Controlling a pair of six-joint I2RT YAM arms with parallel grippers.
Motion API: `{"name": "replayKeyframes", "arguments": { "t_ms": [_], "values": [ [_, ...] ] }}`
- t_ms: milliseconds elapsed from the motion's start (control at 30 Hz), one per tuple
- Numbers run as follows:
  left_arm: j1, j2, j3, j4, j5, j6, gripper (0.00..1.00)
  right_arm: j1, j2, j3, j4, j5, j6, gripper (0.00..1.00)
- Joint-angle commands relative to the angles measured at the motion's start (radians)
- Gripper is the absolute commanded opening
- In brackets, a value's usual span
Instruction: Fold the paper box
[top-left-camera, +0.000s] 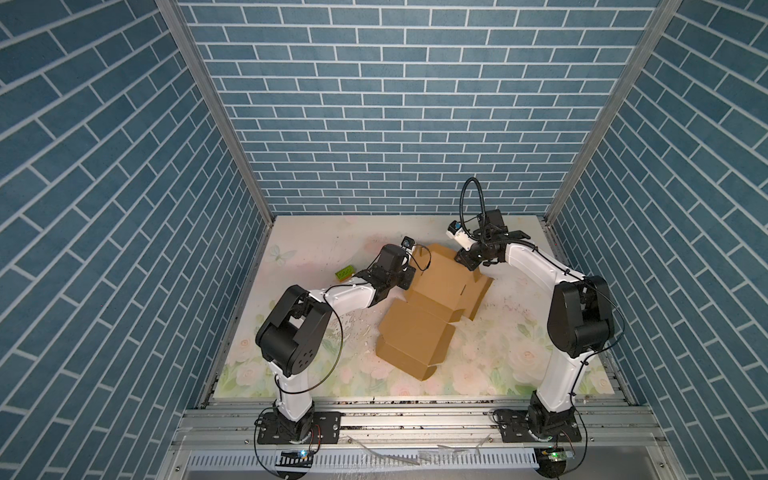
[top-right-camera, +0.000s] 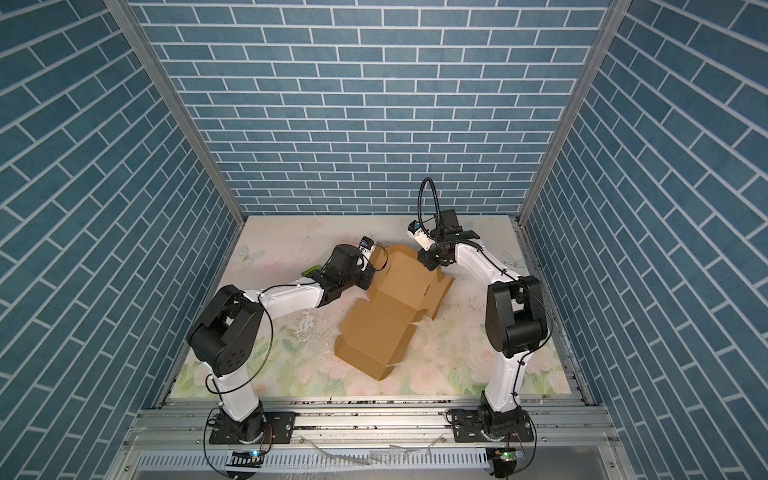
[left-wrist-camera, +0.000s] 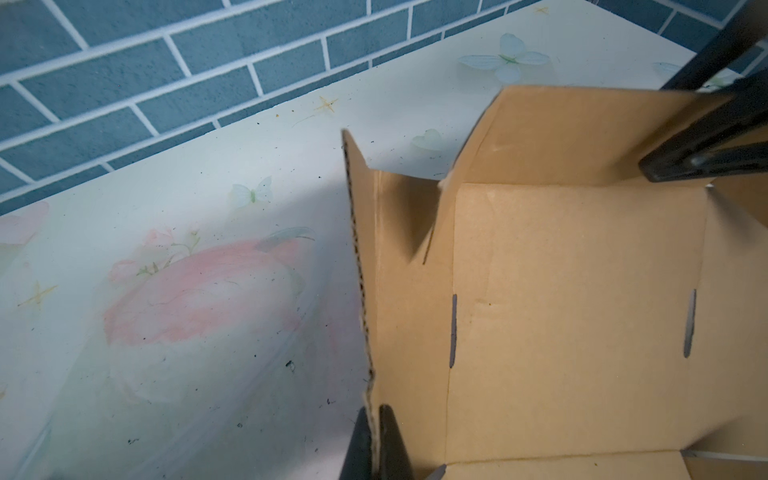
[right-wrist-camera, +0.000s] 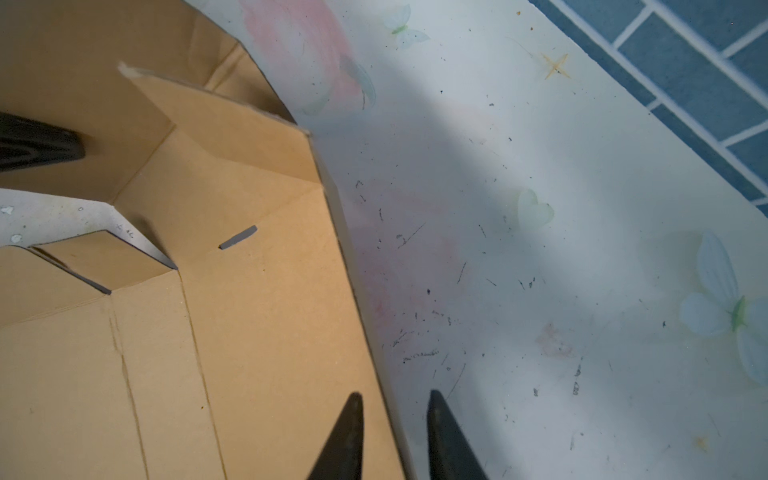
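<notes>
I see the paper box lying partly unfolded in the middle of the floral counter, between my two arms. It runs diagonally from the near centre toward the far right. Its near panels lie low on the counter, and the flaps at its far end are raised.

My left end effector is clamped on the corrugated edge of an upright side flap at the box's far left. The cardboard is pinched between its fingers.

My right end effector is at the box's far right. Its jaws are partly apart and straddle a raised wall edge, with a gap showing on each side, so it grips nothing.

A small green brick sits on the counter near the left wrist, apart from the box.
</notes>
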Motion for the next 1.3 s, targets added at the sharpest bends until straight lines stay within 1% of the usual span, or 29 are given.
{"name": "replayKeyframes", "arguments": {
  "t_ms": [0, 100, 267, 400, 700, 833, 900, 967, 1000, 1067, 1167, 1267],
  "values": [
    [-0.003, 0.008, 0.021, 0.029, -0.01, -0.021, 0.0, 0.026, -0.023, -0.024, 0.023, 0.032, -0.028, 0.2],
    [-0.003, 0.004, 0.018, 0.029, -0.009, -0.027, 0.0, 0.048, -0.04, -0.053, 0.058, 0.074, -0.029, 0.12],
    [-0.003, -0.01, -0.001, 0.041, -0.003, -0.038, 0.0, 0.089, -0.072, -0.119, 0.138, 0.156, -0.027, 0.06],
    [-0.003, -0.018, -0.013, 0.04, 0.004, -0.043, 0.0, 0.107, -0.1, -0.181, 0.207, 0.2, -0.017, 0.05],
    [-0.003, -0.051, -0.036, 0.024, 0.011, -0.04, 0.0, 0.117, -0.134, -0.254, 0.273, 0.206, 0.019, 0.01],
    [-0.003, -0.068, -0.056, 0.028, 0.002, -0.049, 0.04, 0.128, -0.149, -0.271, 0.291, 0.216, 0.019, 0.01],
    [-0.003, -0.078, -0.069, 0.029, -0.007, -0.052, 0.09, 0.136, -0.161, -0.277, 0.3, 0.232, 0.01, 0.01],
    [0.0, -0.086, -0.074, 0.018, -0.026, -0.069, 0.21, 0.144, -0.171, -0.278, 0.3, 0.246, -0.004, 0.0],
    [0.002, -0.09, -0.074, 0.007, -0.036, -0.078, 0.25, 0.147, -0.175, -0.278, 0.299, 0.259, -0.012, 0.0],
    [0.006, -0.107, -0.08, -0.008, -0.046, -0.09, 0.37, 0.161, -0.186, -0.276, 0.293, 0.286, -0.029, 0.0],
    [0.012, -0.138, -0.098, -0.027, -0.073, -0.112, 0.52, 0.178, -0.202, -0.271, 0.287, 0.316, -0.048, 0.0],
    [0.028, -0.181, -0.132, -0.035, -0.092, -0.157, 0.59, 0.192, -0.209, -0.262, 0.271, 0.336, -0.065, 0.0]
  ]
}}
